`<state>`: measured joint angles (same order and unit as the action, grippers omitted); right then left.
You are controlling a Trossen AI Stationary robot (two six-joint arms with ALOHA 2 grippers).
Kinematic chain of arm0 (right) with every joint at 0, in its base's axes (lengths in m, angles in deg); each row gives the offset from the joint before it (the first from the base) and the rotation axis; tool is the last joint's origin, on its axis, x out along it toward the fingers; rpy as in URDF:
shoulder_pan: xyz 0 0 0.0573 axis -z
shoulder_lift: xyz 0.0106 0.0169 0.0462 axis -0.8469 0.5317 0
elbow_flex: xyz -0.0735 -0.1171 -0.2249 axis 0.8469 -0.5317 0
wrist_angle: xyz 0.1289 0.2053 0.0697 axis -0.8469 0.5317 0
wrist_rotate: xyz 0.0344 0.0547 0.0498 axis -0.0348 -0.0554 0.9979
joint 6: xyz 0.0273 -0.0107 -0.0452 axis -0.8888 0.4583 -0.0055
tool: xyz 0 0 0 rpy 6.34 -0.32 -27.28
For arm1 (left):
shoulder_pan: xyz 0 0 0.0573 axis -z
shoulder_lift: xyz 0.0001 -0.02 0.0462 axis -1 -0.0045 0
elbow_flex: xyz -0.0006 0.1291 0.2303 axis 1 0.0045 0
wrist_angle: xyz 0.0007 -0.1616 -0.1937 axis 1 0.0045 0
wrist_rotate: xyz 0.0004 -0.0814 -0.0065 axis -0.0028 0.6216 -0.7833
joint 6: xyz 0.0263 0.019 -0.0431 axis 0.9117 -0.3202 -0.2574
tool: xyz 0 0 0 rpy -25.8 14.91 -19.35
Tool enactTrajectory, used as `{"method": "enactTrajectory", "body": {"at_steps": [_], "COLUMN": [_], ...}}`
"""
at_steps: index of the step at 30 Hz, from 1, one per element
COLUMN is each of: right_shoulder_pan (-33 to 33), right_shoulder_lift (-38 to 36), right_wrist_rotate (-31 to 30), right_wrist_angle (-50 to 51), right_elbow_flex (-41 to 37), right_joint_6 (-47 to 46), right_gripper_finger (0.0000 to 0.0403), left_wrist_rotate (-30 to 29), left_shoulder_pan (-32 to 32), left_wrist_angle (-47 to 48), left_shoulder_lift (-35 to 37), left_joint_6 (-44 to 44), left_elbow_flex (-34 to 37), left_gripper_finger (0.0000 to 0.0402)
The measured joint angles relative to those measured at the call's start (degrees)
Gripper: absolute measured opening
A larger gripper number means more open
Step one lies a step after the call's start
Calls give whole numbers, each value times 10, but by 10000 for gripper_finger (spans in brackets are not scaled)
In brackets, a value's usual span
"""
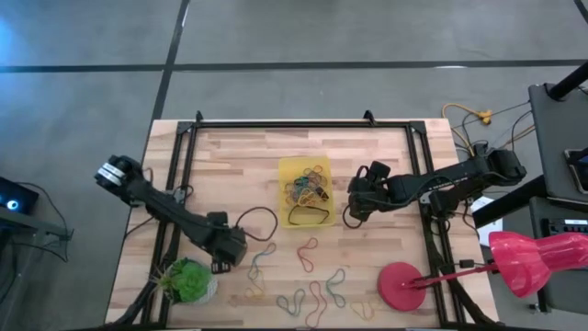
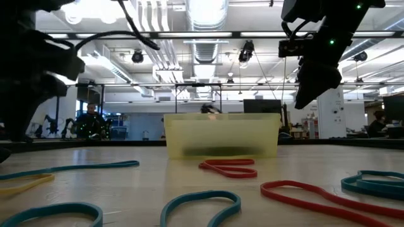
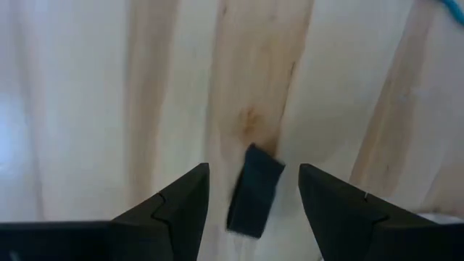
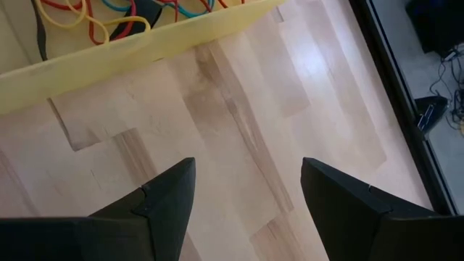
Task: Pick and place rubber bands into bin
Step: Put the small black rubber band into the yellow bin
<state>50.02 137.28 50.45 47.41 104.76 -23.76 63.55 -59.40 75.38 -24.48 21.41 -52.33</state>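
Observation:
The yellow bin (image 1: 305,190) stands on the middle of the wooden table and holds a tangle of coloured rubber bands (image 1: 308,187). Several loose rubber bands (image 1: 308,254) in red, blue, green and yellow lie flat on the wood near the table's near edge, and in the low view a red band (image 2: 228,167) lies in front of the bin (image 2: 221,135). My left gripper (image 1: 231,248) hangs open over bare wood left of the loose bands, with a small dark piece (image 3: 254,190) showing between its fingers. My right gripper (image 1: 353,204) is open above bare wood just right of the bin wall (image 4: 145,45).
A round red disc (image 1: 401,285) sits at the near right and a green plant ball (image 1: 190,280) at the near left corner. A black cable loop (image 1: 258,222) lies left of the bin. Black frame rails (image 1: 179,184) run along the table's sides.

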Motion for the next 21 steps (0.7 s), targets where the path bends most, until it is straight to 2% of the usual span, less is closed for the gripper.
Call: {"method": "enactTrajectory", "body": {"at_steps": [4, 10, 19, 21], "right_shoulder_pan": [0, 0, 0, 0], "right_shoulder_lift": [0, 0, 0, 0], "right_wrist_rotate": [0, 0, 0, 0], "right_wrist_angle": [0, 1, 1, 1], "right_elbow_flex": [0, 0, 0, 0], "right_joint_6": [0, -2, -2, -2], "right_gripper_finger": [237, 237, 237, 237], "left_wrist_rotate": [26, 44, 38, 21], "left_shoulder_pan": [-1, -2, -5, -5], "left_wrist_angle": [1, -1, -64, -65], "left_shoulder_lift": [-30, -32, -53, -61], "left_joint_6": [0, -38, -45, -44], "left_elbow_flex": [-10, 4, 42, 43], "left_gripper_finger": [196, 190, 110, 90]}}
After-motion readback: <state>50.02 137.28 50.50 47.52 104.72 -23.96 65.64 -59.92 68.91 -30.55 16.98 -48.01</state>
